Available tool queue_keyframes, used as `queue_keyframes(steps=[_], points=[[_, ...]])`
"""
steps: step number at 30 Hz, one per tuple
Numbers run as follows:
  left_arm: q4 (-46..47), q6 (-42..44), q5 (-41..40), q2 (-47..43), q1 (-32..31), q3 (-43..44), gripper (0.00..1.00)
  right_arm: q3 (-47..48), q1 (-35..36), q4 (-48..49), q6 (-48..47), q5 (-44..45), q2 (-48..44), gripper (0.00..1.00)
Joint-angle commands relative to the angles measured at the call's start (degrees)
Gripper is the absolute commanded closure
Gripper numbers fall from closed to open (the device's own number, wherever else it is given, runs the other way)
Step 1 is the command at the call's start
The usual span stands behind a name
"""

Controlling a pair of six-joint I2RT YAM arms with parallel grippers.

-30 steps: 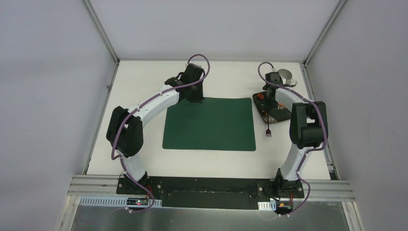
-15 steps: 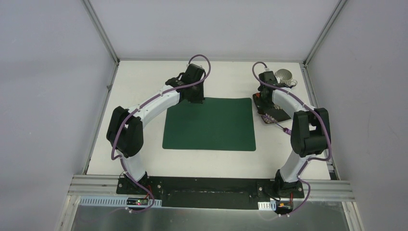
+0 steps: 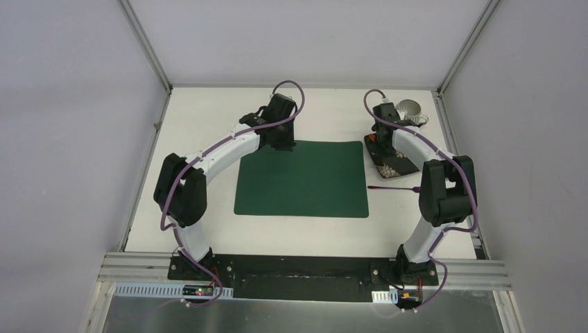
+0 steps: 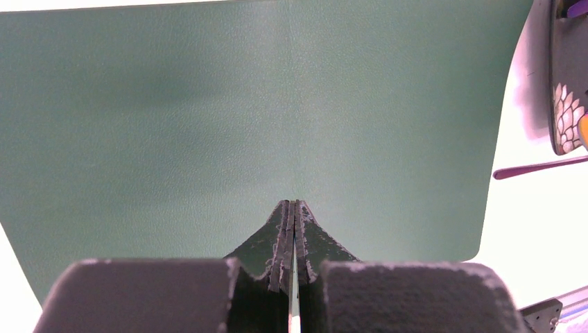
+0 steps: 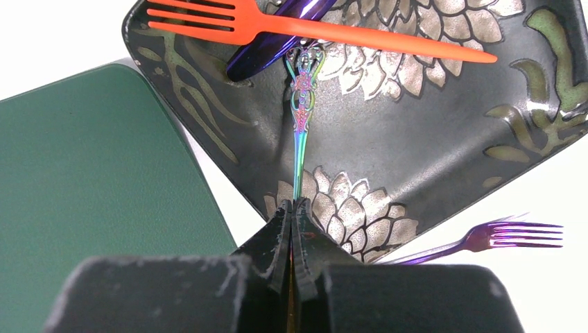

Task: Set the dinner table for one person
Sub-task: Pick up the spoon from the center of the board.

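The white dinner table (image 3: 208,118) holds a dark green placemat (image 3: 302,178). My left gripper (image 3: 281,141) is shut and empty, high over the mat's far edge; the left wrist view shows its jaws (image 4: 295,203) over the mat (image 4: 208,118). My right gripper (image 3: 383,141) hovers over a black flower-patterned plate (image 3: 392,166). In the right wrist view it (image 5: 295,202) is shut on an iridescent ornate utensil (image 5: 301,104) lying on the plate (image 5: 430,118). A purple fork (image 3: 393,187) lies flat on the table in front of the plate, also in the right wrist view (image 5: 499,236).
An orange fork (image 5: 312,28) and a blue-purple utensil (image 5: 274,43) rest on the plate's far part. A metal cup (image 3: 410,109) stands at the back right corner. Aluminium frame posts and grey walls edge the table on three sides.
The purple fork, pointing toward the front a second ago, swung round and now lies flat on the table. My right wrist shifted to the left. The left arm stayed put.
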Motion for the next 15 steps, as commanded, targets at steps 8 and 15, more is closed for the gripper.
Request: queue_keyframes(steps=[8, 15], points=[[-0.51, -0.82, 0.31, -2.33, -0.70, -0.57, 1.00, 0.06, 3.36, -0.23, 0.93, 0.97, -5.45, 1.00], [-0.40, -0.99, 0.09, -2.44, -1.04, -0.65, 1.00, -2.29, 10.48, -0.49, 2.60, 1.81, -7.24, 1.00]])
